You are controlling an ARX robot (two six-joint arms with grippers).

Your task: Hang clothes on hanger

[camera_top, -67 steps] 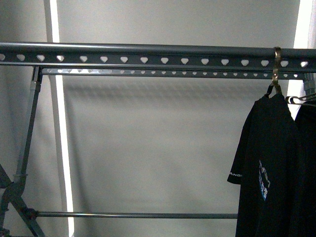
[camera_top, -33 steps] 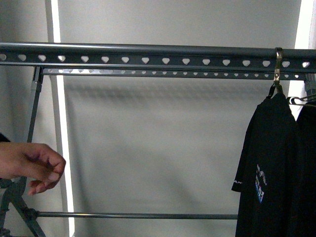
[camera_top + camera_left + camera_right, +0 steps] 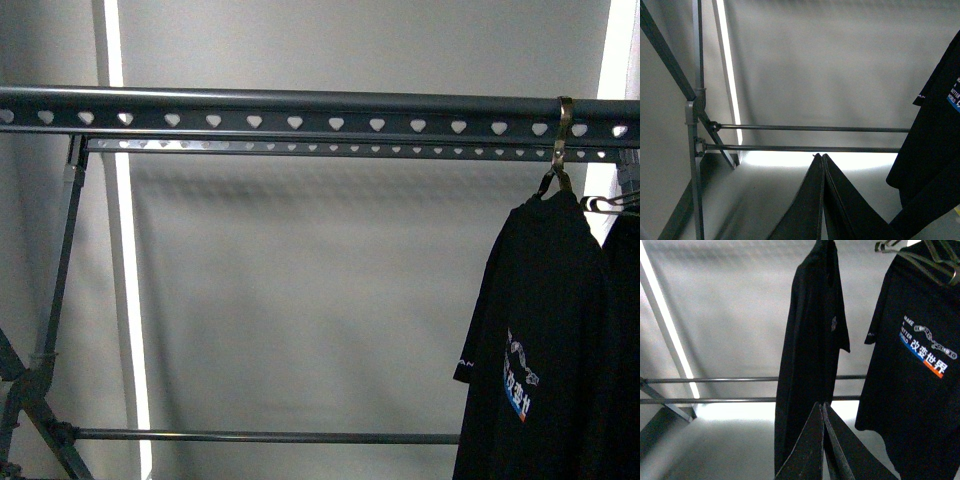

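Observation:
The dark grey rack's top rail point(image 3: 300, 108) with heart-shaped holes spans the front view. The black printed T-shirt point(image 3: 535, 330) hangs from it at the right by a brass hook point(image 3: 562, 140), its blue-orange print facing partly left. It also shows in the left wrist view point(image 3: 940, 130) and, edge-on, in the right wrist view point(image 3: 920, 380). My left gripper point(image 3: 822, 156) is shut and empty, left of the shirt. My right gripper point(image 3: 822, 405) is shut and empty, below and between two hanging garments. Neither gripper shows in the front view.
Another dark garment on a wire hanger point(image 3: 612, 204) is at the far right. The rack's lower crossbars point(image 3: 810, 129) and left leg point(image 3: 55, 280) stand before a grey wall.
A person's hand showed at the left half a second ago and is gone now. The printed T-shirt has swung and turned, its hem shifting left.

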